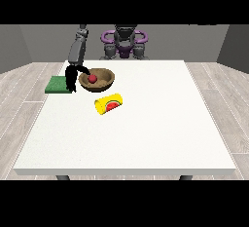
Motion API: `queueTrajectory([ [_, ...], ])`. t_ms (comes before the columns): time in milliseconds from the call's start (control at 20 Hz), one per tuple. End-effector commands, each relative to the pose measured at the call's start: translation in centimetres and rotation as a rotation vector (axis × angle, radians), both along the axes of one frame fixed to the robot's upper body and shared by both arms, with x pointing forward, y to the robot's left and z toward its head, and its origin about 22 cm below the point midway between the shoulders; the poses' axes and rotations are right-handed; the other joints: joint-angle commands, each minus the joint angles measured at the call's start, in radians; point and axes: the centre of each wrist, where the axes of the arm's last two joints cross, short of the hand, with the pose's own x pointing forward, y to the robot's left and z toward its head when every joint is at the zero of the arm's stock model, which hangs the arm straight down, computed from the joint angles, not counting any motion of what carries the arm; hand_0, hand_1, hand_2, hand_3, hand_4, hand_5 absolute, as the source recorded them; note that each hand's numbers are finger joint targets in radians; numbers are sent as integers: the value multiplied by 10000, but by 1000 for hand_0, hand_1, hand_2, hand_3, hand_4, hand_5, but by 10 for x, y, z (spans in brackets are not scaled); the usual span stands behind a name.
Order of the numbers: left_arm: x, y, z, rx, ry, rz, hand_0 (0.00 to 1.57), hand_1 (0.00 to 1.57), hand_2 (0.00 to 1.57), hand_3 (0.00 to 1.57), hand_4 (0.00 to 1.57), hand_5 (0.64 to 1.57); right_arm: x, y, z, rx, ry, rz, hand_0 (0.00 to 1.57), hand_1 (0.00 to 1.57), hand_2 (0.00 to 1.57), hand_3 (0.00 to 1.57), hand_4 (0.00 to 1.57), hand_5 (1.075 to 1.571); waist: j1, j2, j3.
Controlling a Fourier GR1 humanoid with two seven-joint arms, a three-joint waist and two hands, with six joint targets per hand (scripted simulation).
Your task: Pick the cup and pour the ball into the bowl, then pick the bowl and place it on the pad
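A brown wooden bowl point(99, 80) stands on the table at the back left, with a red ball point(92, 78) inside it. A yellow cup point(109, 104) with a watermelon picture lies on its side in front of the bowl. A green pad point(56, 85) lies at the table's left edge. The hand at the view's left point(72, 77) hangs between the pad and the bowl, its thumb reaching over the bowl's left rim and its fingers pointing down beside the wall. No other hand shows.
The white table point(146, 133) stretches towards the camera, with grey wooden floor around it. The robot's body point(124, 43) stands behind the far edge.
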Motion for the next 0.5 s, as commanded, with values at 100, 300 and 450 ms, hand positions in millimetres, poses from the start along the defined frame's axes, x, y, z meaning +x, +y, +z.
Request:
queueTrajectory([
  [100, -16, 1, 33, 276, -506, -359, 0, 0, 0, 0, 0, 1527, -1, 2, -21, 351, 459, -437, 0, 0, 0, 0, 294, 1566, 545, 665, 192],
  [300, -12, -5, 34, 113, -529, -244, 0, 0, 0, 0, 0, 1537, 1, 31, -21, 121, 793, -118, 0, 0, 0, 0, 312, 1570, 413, 515, 181],
  [450, -6, -11, 26, 22, -419, -693, 0, 0, 0, 0, 0, 1542, 9, 38, -9, 11, 739, -326, 0, 0, 0, 0, 433, 1570, 751, 540, 176],
])
